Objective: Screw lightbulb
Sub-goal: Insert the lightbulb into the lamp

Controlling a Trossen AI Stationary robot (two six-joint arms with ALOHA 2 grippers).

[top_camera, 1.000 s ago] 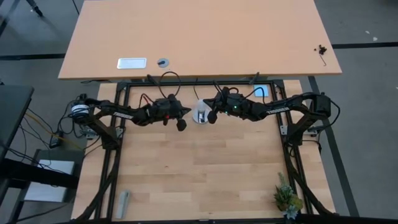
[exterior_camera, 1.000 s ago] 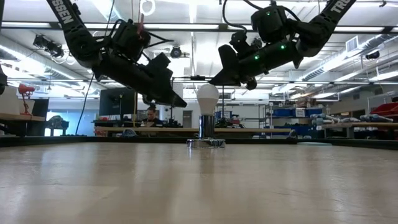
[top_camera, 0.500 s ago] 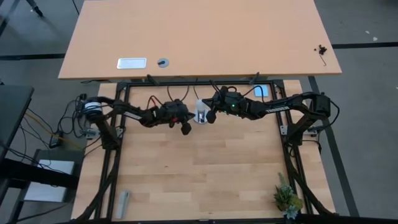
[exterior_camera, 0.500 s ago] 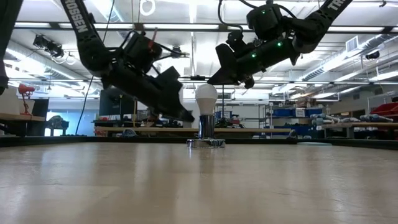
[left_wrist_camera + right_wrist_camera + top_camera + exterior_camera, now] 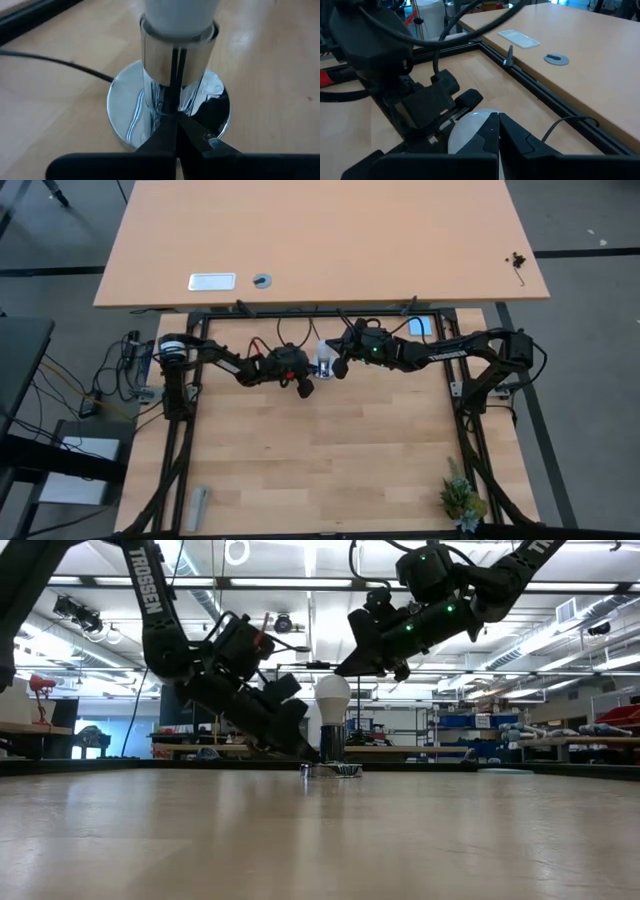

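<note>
The white lightbulb (image 5: 333, 695) stands upright in a chrome socket (image 5: 177, 50) on a round chrome base plate (image 5: 125, 100), at the far middle of the table (image 5: 322, 360). My left gripper (image 5: 176, 120) is shut and slants down low beside the socket (image 5: 312, 755). Its tips are at the foot of the socket's stem. My right gripper (image 5: 345, 668) is shut and hangs just over the bulb's dome (image 5: 467, 127), pointing slightly down. My left gripper has its shut fingertips (image 5: 170, 127) set on the chrome base plate (image 5: 200, 107), right at the foot of the stem. It slants down from the table's left. The plate lies flat on the table. My right gripper is close over the bulb's top; I cannot tell whether it touches.
A thin black cord (image 5: 55, 60) runs from the base plate toward the far edge. A black frame rail (image 5: 530, 75) borders the table's far side, with a second table (image 5: 330, 240) beyond. A small plant (image 5: 460, 500) and a grey object (image 5: 198, 507) sit at the near corners.
My left gripper has come down and toward the socket from the left, from about the bulb's height to the base plate. The bulb and socket have stayed in place.
</note>
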